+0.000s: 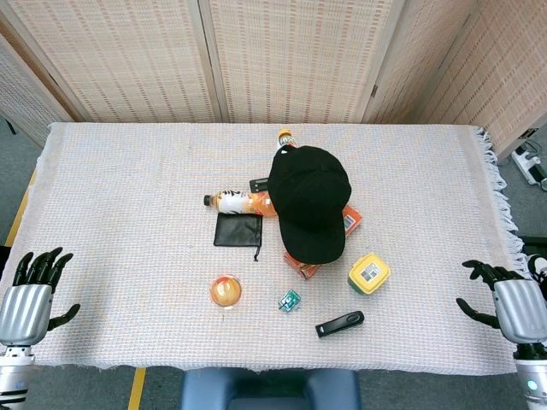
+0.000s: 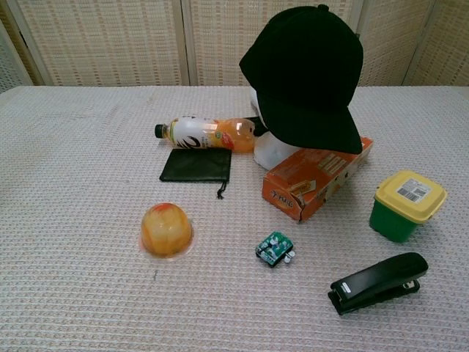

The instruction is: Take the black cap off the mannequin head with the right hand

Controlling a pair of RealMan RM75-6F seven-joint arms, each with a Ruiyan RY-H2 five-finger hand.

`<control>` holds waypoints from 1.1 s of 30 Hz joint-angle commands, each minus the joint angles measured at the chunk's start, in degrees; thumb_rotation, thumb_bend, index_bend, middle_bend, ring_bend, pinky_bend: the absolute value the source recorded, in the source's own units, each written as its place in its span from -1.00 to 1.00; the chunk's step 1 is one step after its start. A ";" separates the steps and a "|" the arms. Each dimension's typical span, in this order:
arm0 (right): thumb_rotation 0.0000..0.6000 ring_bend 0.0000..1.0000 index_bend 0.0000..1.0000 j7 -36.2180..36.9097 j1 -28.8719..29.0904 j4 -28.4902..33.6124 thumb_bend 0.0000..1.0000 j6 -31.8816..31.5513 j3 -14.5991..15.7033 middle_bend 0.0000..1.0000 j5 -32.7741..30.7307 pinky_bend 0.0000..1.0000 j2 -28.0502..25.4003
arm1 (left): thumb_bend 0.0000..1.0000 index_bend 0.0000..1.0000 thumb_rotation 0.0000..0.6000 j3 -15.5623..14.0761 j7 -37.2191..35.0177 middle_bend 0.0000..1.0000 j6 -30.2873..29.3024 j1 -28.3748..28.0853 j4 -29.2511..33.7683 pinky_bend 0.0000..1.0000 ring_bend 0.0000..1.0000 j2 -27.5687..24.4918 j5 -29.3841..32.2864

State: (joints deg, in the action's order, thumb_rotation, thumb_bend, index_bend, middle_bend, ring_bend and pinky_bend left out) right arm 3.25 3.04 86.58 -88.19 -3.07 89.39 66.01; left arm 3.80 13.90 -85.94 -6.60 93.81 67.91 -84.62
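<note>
The black cap (image 1: 309, 201) (image 2: 309, 73) sits on a white mannequin head (image 2: 272, 150) at the table's middle, its brim pointing toward the front and covering most of the head. My right hand (image 1: 511, 306) is held above the front right edge of the table, fingers spread, holding nothing, far from the cap. My left hand (image 1: 30, 295) is held above the front left edge, fingers apart and empty. Neither hand shows in the chest view.
An orange box (image 2: 315, 176) lies beside the head. An orange drink bottle (image 2: 205, 133) and a black pouch (image 2: 196, 165) lie left of it. In front are a jelly cup (image 2: 167, 229), a small green gadget (image 2: 274, 248), a black stapler (image 2: 379, 282) and a yellow-lidded green tub (image 2: 407, 205).
</note>
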 commanded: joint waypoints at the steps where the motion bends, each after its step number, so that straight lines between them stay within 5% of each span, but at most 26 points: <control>1: 0.86 -0.07 -0.37 -0.03 0.03 -0.03 -0.74 0.04 -0.01 -0.10 -0.02 0.11 0.08 | -0.59 -0.62 1.00 0.02 0.06 -0.72 0.14 -0.08 -0.05 -0.81 -0.72 0.05 0.08; 17: 0.88 0.00 -0.35 0.14 1.40 -0.49 -0.74 0.52 0.77 -0.03 3.16 0.13 0.74 | -0.60 -0.62 1.00 -0.23 -0.29 -0.72 -0.52 0.18 0.27 -0.81 -0.72 -0.18 -0.53; 19: 0.95 0.11 -0.30 -0.25 2.26 -0.75 -0.74 0.47 0.73 0.08 4.65 0.23 1.46 | -0.60 -0.62 1.00 -0.26 -0.29 -0.72 -0.71 0.21 0.43 -0.81 -0.72 -0.23 -0.78; 25: 1.00 0.65 0.00 -0.50 5.85 -4.13 -0.74 -0.34 -0.92 0.64 8.41 0.92 7.10 | -0.60 -0.62 1.00 -0.28 -0.45 -0.72 -1.32 0.48 0.89 -0.81 -0.72 -0.59 -1.09; 33: 1.00 0.95 0.00 -0.19 11.18 -7.36 -0.92 2.81 -2.97 0.89 8.64 1.00 15.49 | -0.60 -0.62 1.00 -0.48 -0.95 -0.72 -1.91 0.93 0.86 -0.81 -0.72 -1.00 -1.44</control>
State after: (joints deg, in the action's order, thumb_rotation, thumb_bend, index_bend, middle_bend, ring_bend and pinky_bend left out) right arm 3.03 12.61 80.36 -86.53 -5.21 98.10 79.27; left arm 3.32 12.96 -87.83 -5.69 94.69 66.92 -86.06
